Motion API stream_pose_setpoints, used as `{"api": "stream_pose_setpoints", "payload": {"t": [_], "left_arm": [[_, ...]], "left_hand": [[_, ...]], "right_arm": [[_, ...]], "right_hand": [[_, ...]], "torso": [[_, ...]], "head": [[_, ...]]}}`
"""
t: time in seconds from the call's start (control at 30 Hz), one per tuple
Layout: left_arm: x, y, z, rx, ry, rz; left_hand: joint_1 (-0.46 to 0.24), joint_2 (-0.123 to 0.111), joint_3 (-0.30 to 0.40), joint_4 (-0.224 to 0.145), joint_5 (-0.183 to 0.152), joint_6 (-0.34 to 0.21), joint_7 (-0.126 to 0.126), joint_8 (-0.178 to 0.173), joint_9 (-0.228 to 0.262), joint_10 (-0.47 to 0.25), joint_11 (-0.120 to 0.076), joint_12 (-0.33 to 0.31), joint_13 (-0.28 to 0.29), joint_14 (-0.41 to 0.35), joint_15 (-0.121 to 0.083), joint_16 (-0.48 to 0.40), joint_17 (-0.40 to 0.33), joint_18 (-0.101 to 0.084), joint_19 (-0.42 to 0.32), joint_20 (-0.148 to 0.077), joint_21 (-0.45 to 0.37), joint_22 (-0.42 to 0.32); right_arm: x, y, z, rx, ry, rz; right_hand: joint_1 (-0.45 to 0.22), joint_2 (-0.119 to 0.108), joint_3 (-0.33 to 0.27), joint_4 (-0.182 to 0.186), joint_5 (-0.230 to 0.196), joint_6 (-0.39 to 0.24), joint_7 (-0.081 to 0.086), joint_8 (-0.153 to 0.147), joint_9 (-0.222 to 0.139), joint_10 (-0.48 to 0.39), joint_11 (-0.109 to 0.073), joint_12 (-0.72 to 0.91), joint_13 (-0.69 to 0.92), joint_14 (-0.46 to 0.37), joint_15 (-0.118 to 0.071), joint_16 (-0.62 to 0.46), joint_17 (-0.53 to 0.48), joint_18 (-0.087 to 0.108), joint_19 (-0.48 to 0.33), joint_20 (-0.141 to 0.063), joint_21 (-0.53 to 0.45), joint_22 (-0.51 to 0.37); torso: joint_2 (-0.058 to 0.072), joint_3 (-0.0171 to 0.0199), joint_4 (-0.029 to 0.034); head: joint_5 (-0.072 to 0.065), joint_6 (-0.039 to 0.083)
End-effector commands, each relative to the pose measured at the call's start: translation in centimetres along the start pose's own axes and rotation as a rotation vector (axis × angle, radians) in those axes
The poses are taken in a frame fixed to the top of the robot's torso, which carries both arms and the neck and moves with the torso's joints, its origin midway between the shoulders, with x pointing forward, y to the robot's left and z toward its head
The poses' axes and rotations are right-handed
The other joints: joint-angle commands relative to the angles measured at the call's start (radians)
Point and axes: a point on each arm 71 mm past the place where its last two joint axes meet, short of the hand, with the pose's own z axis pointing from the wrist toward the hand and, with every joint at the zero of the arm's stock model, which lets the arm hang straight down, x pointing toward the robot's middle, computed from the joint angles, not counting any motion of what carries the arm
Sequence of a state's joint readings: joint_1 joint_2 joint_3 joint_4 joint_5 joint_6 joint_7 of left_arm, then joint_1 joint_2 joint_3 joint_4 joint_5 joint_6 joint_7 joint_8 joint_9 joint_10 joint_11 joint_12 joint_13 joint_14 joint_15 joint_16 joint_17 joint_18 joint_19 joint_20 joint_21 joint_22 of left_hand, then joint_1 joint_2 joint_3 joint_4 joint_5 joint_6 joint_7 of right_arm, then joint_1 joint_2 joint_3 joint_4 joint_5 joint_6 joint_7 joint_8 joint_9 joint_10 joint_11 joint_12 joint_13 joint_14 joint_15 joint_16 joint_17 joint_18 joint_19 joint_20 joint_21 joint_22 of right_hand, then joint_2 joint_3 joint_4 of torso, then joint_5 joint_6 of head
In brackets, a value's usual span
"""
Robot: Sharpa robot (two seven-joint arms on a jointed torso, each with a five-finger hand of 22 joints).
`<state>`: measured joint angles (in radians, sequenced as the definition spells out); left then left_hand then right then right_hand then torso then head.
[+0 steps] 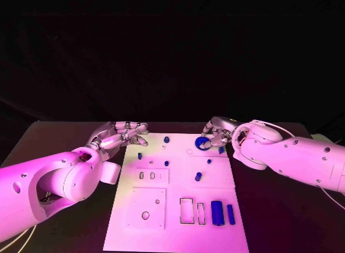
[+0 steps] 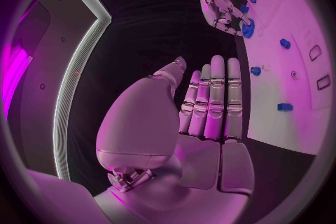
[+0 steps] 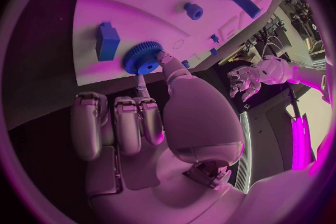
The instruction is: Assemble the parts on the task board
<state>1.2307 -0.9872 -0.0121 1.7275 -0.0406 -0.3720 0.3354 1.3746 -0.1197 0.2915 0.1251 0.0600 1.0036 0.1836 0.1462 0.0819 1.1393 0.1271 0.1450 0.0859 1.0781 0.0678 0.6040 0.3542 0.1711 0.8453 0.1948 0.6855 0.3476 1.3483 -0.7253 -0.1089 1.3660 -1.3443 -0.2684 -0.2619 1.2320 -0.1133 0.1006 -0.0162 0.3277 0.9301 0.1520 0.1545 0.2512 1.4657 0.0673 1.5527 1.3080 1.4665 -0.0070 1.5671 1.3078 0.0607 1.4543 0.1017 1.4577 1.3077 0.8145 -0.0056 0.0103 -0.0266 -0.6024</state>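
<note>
The white task board (image 1: 180, 232) lies in the middle of the table. My right hand (image 1: 216, 136) pinches a blue gear (image 1: 201, 141) between thumb and a finger at the board's far right corner. The right wrist view has the gear (image 3: 143, 57) by the board's edge, beside a blue block (image 3: 107, 41). Whether the gear touches the board I cannot tell. My left hand (image 1: 123, 134) hovers at the board's far left corner, fingers straight and close together, holding nothing (image 2: 206, 112). A thick blue cylinder (image 1: 217, 212) and a blue bar (image 1: 230, 214) lie at the board's near right.
Small blue pegs (image 1: 166, 139) (image 1: 167, 163) (image 1: 198, 176) stand across the board's far half. Rectangular slots (image 1: 187, 210) and a round hole (image 1: 145, 215) sit in the near half. Dark table (image 1: 58, 139) flanks the board on both sides.
</note>
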Motion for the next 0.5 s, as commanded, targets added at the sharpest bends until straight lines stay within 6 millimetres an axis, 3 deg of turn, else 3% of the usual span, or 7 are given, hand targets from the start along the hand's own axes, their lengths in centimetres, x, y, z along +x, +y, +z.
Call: {"api": "stream_pose_setpoints", "payload": {"t": [0.03,0.5], "left_arm": [[0.21,-0.11,0.01,0.005,0.019,-0.007],[0.10,-0.10,0.01,0.004,0.017,-0.007]], "left_hand": [[-0.007,0.003,-0.005,-0.001,-0.003,0.001,0.002,-0.006,0.000,-0.004,-0.002,-0.006,0.000,-0.005,0.000,0.007,0.001,0.008,-0.005,-0.001,0.007,0.002],[-0.007,0.003,-0.005,-0.001,-0.003,0.001,0.002,-0.006,0.000,-0.004,-0.002,-0.006,0.000,-0.005,0.000,0.007,0.001,0.008,-0.005,-0.001,0.007,0.002]], "right_arm": [[0.29,-0.05,-0.12,0.011,0.030,-0.016],[0.12,-0.24,-0.58,0.003,0.018,-0.023]], "right_hand": [[0.000,0.005,-0.007,-0.001,0.006,-0.007,0.001,0.004,0.001,0.078,0.004,-0.005,0.228,0.104,0.007,0.004,0.263,-0.019,0.005,0.005,0.002,0.102],[-0.001,0.006,-0.009,0.002,0.009,-0.007,0.001,0.007,0.003,0.078,0.005,-0.005,0.228,0.104,0.008,0.004,0.263,-0.020,0.006,0.005,0.004,0.104]], "torso": [[-0.001,0.0004,-0.0026],[0.000,0.0006,-0.0013]], "head": [[0.002,-0.002],[0.003,-0.001]]}}
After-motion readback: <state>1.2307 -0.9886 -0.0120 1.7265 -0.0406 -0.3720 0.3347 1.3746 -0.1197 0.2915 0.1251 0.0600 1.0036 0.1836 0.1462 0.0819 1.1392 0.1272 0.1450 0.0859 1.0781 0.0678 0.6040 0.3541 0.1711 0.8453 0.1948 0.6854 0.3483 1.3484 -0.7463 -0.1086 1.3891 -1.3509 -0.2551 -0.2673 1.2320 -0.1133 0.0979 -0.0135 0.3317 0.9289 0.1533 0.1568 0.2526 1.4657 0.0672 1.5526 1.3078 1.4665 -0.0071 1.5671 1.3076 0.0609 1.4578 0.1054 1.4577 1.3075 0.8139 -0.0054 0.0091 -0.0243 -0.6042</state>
